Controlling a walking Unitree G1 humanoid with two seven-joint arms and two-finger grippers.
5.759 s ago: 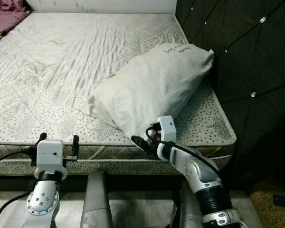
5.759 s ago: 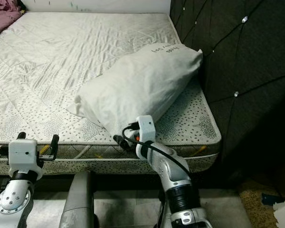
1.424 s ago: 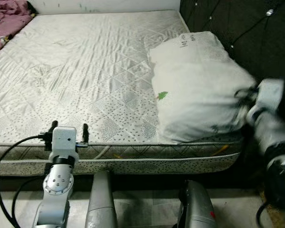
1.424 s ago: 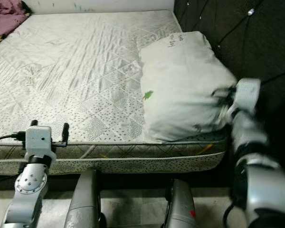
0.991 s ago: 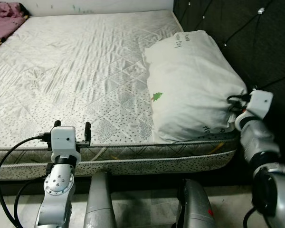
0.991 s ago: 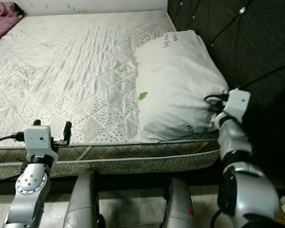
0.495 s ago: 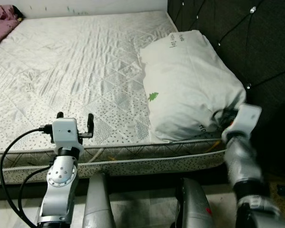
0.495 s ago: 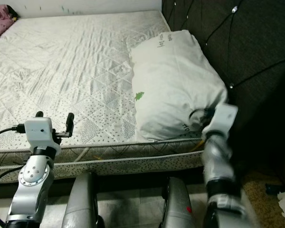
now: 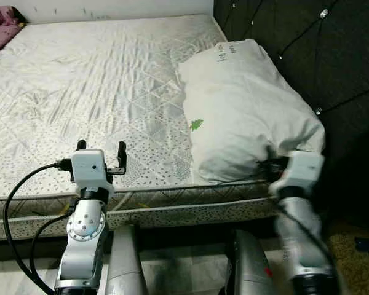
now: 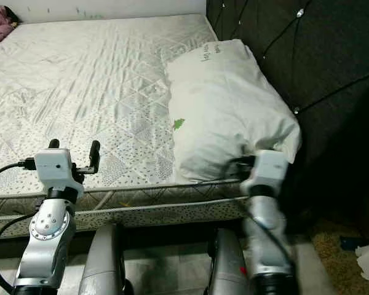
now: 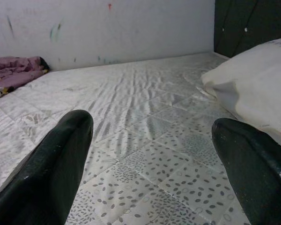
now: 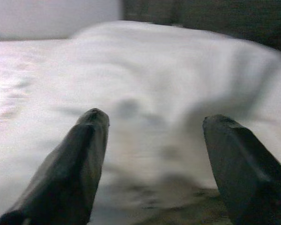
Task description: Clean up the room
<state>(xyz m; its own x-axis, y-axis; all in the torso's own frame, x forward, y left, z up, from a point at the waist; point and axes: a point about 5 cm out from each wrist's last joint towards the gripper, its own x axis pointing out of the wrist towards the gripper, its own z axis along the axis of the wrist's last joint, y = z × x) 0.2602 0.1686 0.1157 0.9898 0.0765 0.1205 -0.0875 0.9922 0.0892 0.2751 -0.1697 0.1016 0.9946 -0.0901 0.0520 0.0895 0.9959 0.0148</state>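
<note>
the big white pillow (image 9: 246, 114) lies on the bare mattress (image 9: 92, 92), on the side next to the dark padded headboard (image 9: 332, 55). one long side of the pillow is right by the headboard. its near end comes close to the front edge of the mattress. there is a little green mark on the side of the pillow that faces the open part of the mattress, and some dark writing at its far end.

the right gripper (image 12: 152, 154) is at the near end of the pillow, by the front edge of the mattress. its two black fingers (image 12: 82, 164) are spread wide apart and have nothing between them. the pillow is just in front of them. this view is blurry, so i cannot tell if the tips touch the pillow.

the left gripper (image 9: 100, 152) is up by the front edge of the mattress, well away from the pillow. its fingers (image 11: 61, 164) are wide apart too, and it holds nothing. they point out across the mattress.

a purple cloth (image 11: 14, 77) is bunched up at the far corner of the mattress, far from the pillow, by the pale wall (image 11: 103, 28).
</note>
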